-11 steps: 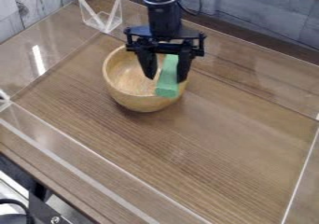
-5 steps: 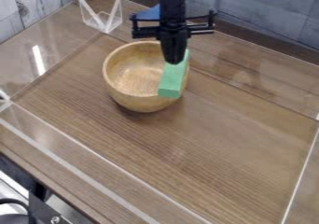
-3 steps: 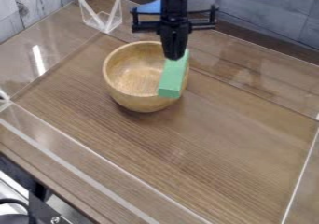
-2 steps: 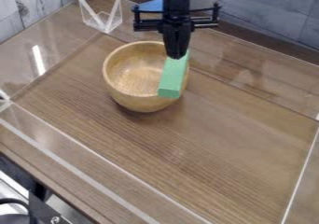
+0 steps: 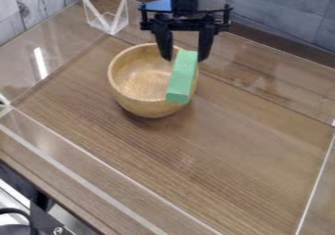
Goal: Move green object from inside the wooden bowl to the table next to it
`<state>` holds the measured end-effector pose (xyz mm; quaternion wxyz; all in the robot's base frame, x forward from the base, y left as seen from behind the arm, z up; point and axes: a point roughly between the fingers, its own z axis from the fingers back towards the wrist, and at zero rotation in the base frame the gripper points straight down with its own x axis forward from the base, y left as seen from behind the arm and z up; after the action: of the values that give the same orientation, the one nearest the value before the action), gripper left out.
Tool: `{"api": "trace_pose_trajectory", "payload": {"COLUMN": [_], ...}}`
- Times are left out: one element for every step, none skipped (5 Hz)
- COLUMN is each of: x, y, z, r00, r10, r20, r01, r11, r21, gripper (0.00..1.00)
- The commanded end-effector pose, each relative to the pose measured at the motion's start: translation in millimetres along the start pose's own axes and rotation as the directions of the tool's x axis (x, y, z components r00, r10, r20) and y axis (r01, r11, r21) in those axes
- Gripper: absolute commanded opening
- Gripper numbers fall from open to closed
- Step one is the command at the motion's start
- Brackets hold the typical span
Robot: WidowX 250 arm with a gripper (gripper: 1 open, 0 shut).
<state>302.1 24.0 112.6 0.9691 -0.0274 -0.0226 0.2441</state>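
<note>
The green object (image 5: 183,78) lies across the top of the wooden bowl's right part, with its near end on the front right rim. Directly above it, my gripper (image 5: 185,49) points straight down and is open. One finger is on each side of the block's far end, and neither clamps it. The bowl's pale inside holds nothing.
Low clear acrylic walls (image 5: 78,180) edge the tabletop at the front, left and right. A clear angled acrylic piece (image 5: 105,18) stands at the back left, behind the bowl. Bare wood lies to the right and in front of the bowl.
The jaws were shut above the green object's far end and have now spread apart. The block and the hand stay in the same spot at the bowl's right rim.
</note>
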Motion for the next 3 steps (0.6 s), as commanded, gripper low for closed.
{"api": "trace_pose_trajectory", "payload": {"x": [4.2, 4.5, 5.2], "y": [-0.7, -1.5, 8.8], "z": [17.1, 14.4, 9.7], "r00": [0.998, 0.999, 0.994], "r10": [-0.029, -0.031, -0.108], "r20": [0.048, 0.040, 0.028], "r01": [0.030, 0.032, 0.109], "r11": [0.999, 0.999, 0.994], "r21": [-0.022, -0.022, -0.025], "gripper": [1.00, 1.00, 1.00]}}
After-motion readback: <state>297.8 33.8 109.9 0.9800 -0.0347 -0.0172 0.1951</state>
